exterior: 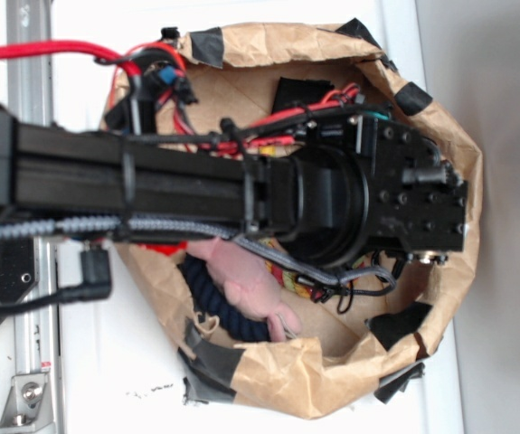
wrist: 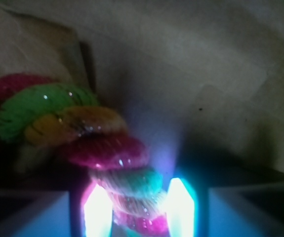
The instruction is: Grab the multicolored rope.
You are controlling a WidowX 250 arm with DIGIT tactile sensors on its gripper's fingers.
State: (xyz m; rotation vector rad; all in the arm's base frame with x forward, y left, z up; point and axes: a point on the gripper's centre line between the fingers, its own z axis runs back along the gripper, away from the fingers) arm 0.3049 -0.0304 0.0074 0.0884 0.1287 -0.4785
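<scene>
In the wrist view the multicolored rope (wrist: 97,133), a thick twist of pink, green and yellow strands, runs from the left down into my gripper (wrist: 138,197). The two glowing fingers (wrist: 98,210) stand on both sides of it, and the gripper is still closing on the rope. In the exterior view my arm's wrist housing (exterior: 404,203) reaches down into the brown paper bag (exterior: 332,384) and hides the fingers. Only a small colourful patch of the rope (exterior: 307,291) shows under the arm.
A pink plush toy (exterior: 241,282) and a navy blue rope (exterior: 207,298) lie in the bag at its lower left. The bag's paper wall (wrist: 206,74) stands close behind the rope. Black tape patches (exterior: 395,327) line the bag's rim. Cables run along the arm.
</scene>
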